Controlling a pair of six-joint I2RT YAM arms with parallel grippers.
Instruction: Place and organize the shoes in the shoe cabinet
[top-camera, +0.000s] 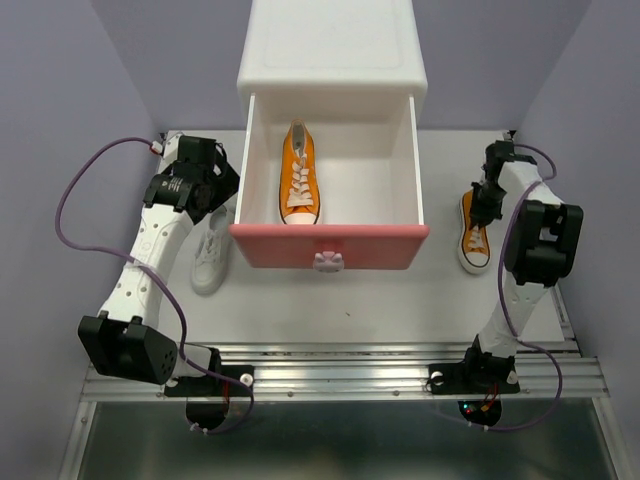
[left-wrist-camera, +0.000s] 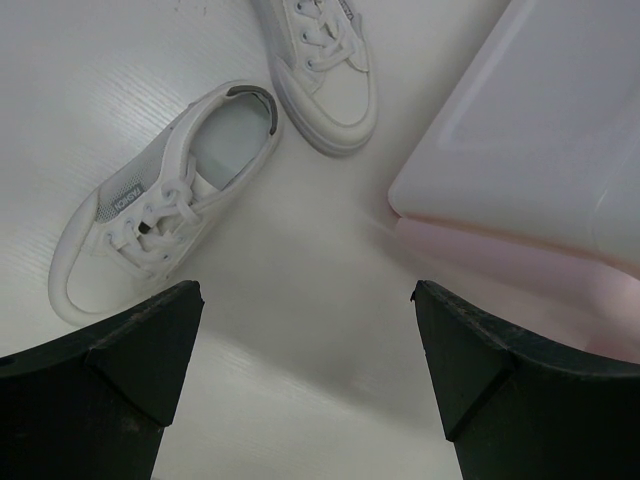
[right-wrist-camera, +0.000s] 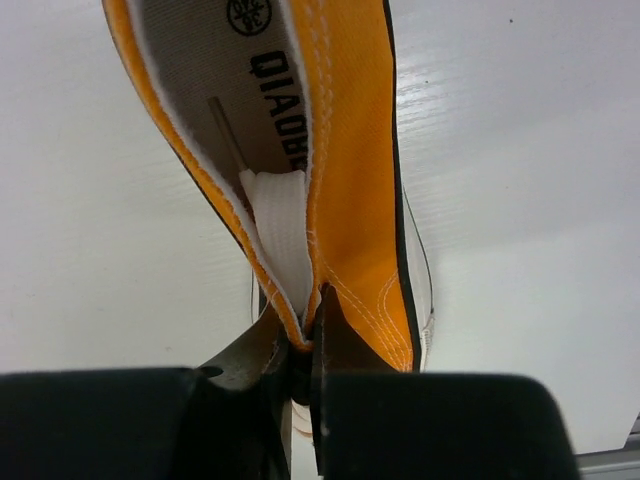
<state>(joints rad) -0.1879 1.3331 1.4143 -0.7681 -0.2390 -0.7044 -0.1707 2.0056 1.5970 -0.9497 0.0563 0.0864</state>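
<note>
Top view: the cabinet (top-camera: 332, 45) is set at the far middle of the tabletop (top-camera: 400, 300). Its drawer (top-camera: 330, 245) with the darker pink front stands open, and one orange shoe (top-camera: 300, 175) is laid inside, left of the middle, its white toe cap toward the front panel. The other orange shoe (top-camera: 474, 235) is seen on the tabletop to the right of the drawer, under the end of the right arm. A white shoe (top-camera: 212, 255) is seen to the left of the drawer, partly covered by the left arm.

Left wrist view: the left tool (left-wrist-camera: 305, 340) is held above the tabletop with its fingers (left-wrist-camera: 130, 370) spread wide and nothing between them. Two white shoes are shown below it, a near white shoe (left-wrist-camera: 165, 205) and a far white shoe (left-wrist-camera: 320, 70), close together. A small grey tag on the near one carries writing too small to be read. A corner of the cabinet is seen at the right.

Right wrist view: the right tool (right-wrist-camera: 308, 335) is pressed together on the orange side wall of the other orange shoe, at the collar. On the insole a round emblem and dark letters beginning "QIAO" are printed; the rest cannot be made out.
</note>
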